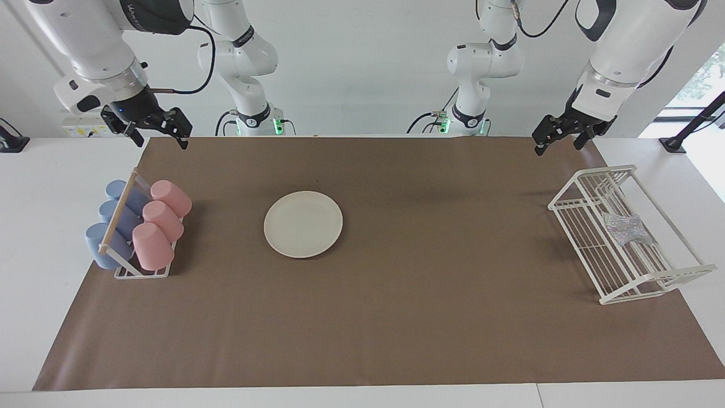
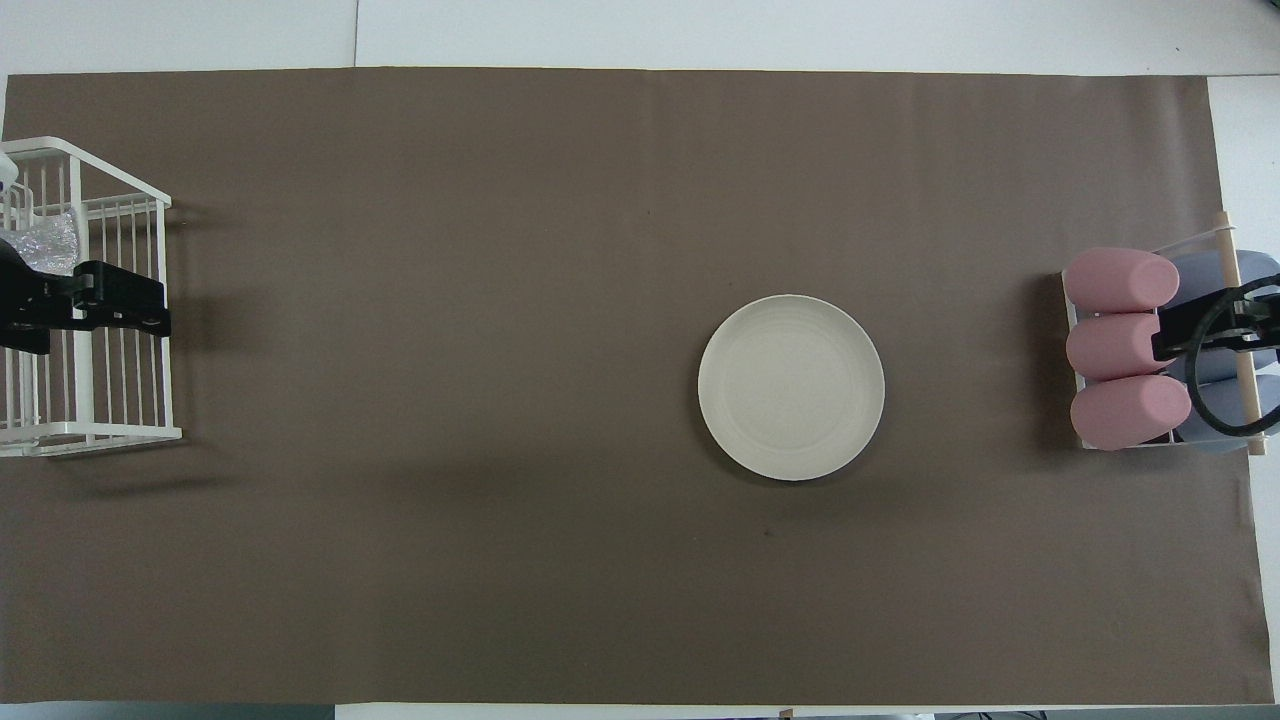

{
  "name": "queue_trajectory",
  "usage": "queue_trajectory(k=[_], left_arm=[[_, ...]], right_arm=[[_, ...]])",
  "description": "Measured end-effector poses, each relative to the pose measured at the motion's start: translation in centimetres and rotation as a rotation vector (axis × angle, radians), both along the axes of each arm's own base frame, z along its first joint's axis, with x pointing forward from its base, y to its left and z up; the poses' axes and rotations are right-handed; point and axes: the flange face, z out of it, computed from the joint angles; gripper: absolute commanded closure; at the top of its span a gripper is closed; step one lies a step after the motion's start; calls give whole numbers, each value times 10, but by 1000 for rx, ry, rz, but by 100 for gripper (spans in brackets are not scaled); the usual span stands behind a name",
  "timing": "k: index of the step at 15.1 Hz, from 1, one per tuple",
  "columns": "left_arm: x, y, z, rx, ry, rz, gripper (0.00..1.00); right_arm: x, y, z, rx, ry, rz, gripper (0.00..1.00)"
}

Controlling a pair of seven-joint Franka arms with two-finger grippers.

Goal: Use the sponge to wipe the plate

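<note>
The cream-white plate (image 1: 303, 224) (image 2: 791, 387) lies flat on the brown mat, toward the right arm's end. The silvery glittery sponge (image 1: 626, 228) (image 2: 45, 245) rests inside a white wire rack (image 1: 589, 249) (image 2: 120, 432) at the left arm's end. My left gripper (image 1: 558, 144) (image 2: 100, 305) hangs open high over that rack, apart from the sponge and holding nothing. My right gripper (image 1: 160, 139) (image 2: 1200, 335) hangs open and empty over the cup rack, waiting.
A small rack (image 1: 141, 272) (image 2: 1075, 380) at the right arm's end holds three pink cups (image 1: 161, 218) (image 2: 1120, 350) and three blue cups (image 1: 113, 224), all standing upside down. Brown mat (image 1: 430, 283) covers the table between the plate and the wire rack.
</note>
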Motion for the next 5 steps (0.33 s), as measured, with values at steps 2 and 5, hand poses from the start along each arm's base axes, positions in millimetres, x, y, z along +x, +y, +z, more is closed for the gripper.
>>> queue_trajectory(k=[2, 5], left_arm=[[0, 0, 0, 0, -1, 0, 0], [0, -1, 0, -5, -2, 0, 0]], right_arm=[[0, 0, 0, 0, 0, 0, 0], [0, 0, 0, 0, 0, 1, 0]])
